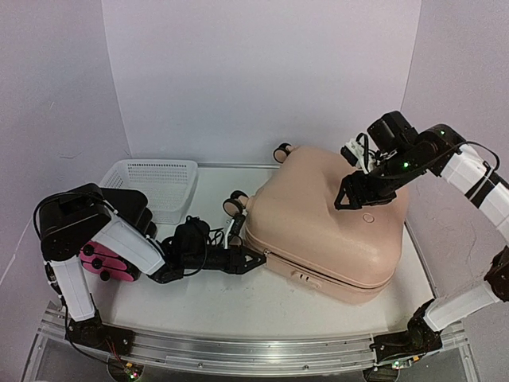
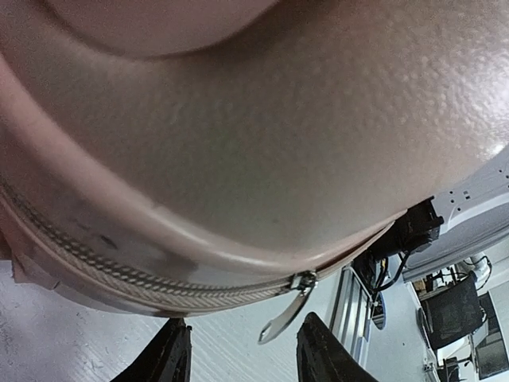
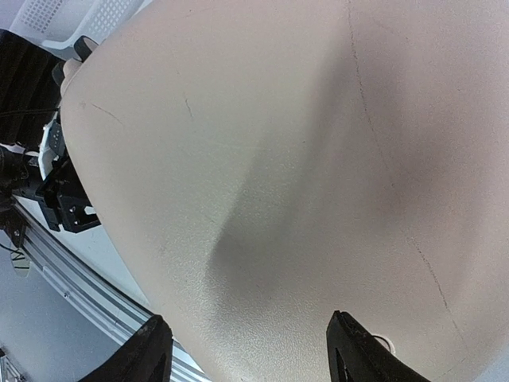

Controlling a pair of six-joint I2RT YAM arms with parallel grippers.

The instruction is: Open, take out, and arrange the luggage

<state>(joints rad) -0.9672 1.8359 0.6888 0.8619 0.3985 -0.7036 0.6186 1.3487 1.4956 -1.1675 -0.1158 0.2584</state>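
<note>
Beige suitcase (image 1: 326, 231) lies shut. Left gripper (image 2: 242, 328) half open around zipper pull (image 2: 280, 320). Right gripper (image 3: 246, 322) wide over suitcase top.

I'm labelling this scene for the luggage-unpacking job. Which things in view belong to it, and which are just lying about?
In the job: large beige-pink hard-shell suitcase, its metal zipper pull, left gripper at that pull, right gripper over the shell.
Lying about: white plastic mesh basket, pink item with black knobs.

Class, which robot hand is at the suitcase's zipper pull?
The left hand, beside the zipper pull; the right hand is over the suitcase's top.
</note>
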